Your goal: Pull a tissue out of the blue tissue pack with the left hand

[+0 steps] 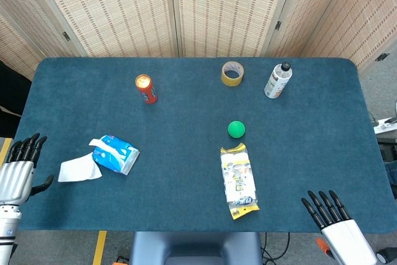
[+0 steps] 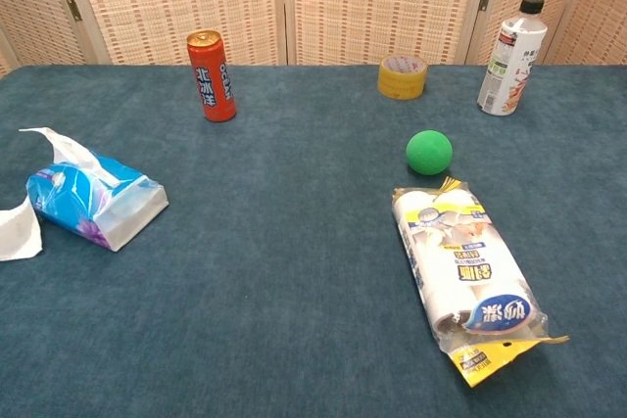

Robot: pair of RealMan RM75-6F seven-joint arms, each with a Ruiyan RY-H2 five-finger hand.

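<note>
White-backed and dark-fingered, the left hand (image 1: 18, 172) sits at the far left edge of the head view, just off the counter (image 1: 186, 184), its fingers straight, spread and holding nothing; the chest view does not show it. At its three o'clock, near but apart, a loose tissue (image 1: 79, 170) lies flat on the blue cloth, free of the pack, so the pull itself looks done. Just beyond the tissue's right edge sits the blue tissue pack (image 1: 115, 154), at roughly two o'clock from the left hand, its long axis running from ten o'clock to four o'clock, with the next sheet standing up from its slot at the left end. Any further reach would therefore go rightward and slightly away from the robot, and the left hand is plainly the nearer one. Further right and toward the far side stand an orange can (image 1: 146, 89), a tape roll (image 1: 232, 73) and a white bottle (image 1: 278, 80); a green ball (image 1: 236, 129) lies mid-counter, with a wrapped packet (image 1: 238, 180) at its six o'clock. At the lower right corner the right hand (image 1: 332, 218) hangs off the counter edge, fingers extended and empty, well apart from the pack.
</note>
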